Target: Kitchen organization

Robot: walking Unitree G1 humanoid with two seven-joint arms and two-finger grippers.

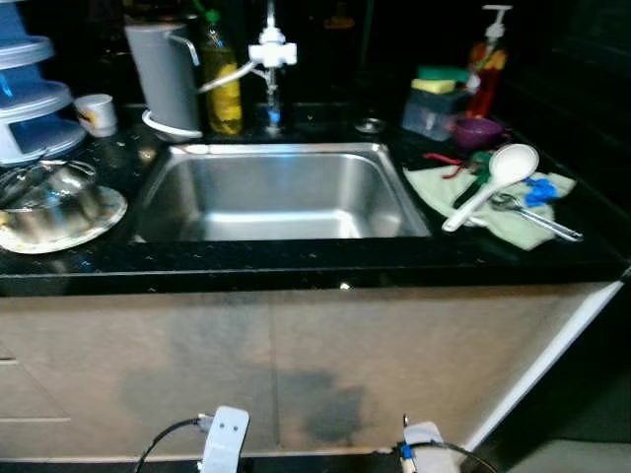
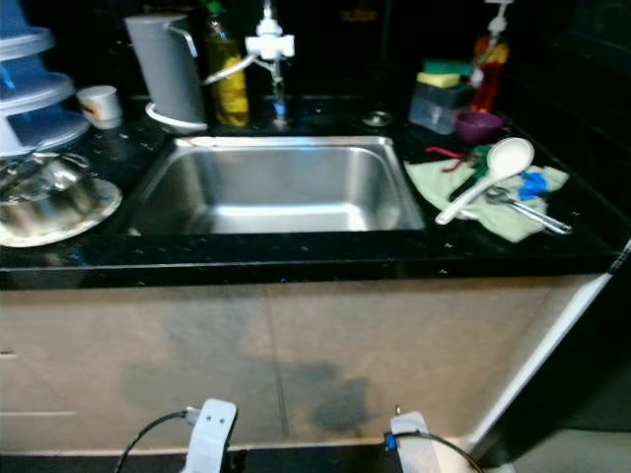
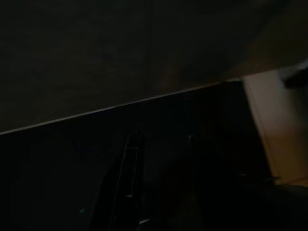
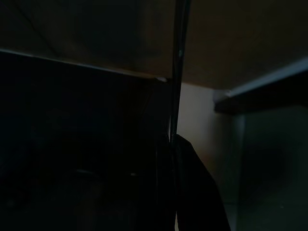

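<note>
Eye views: a steel sink [image 1: 281, 192] is set mid-counter in the black countertop [image 1: 296, 258]; a white spoon [image 1: 491, 183] and metal utensils [image 1: 537, 222] are laid on a green cloth [image 1: 498, 207] at the right end, a steel bowl [image 1: 49, 202] on a plate at the left end. Left wrist view: the left gripper [image 3: 159, 187] is seen spread, in shade. Right wrist view: the right gripper's state cannot be told.

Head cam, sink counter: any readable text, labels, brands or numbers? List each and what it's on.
No legible text.
Yellow bottle behind the sink: label blurred, unreadable.
Small white cup: dark mark, too small to read.
Pump bottle: no print can be made out.
Grey jug: plain.
Wrist views: too dark to show lettering.
</note>
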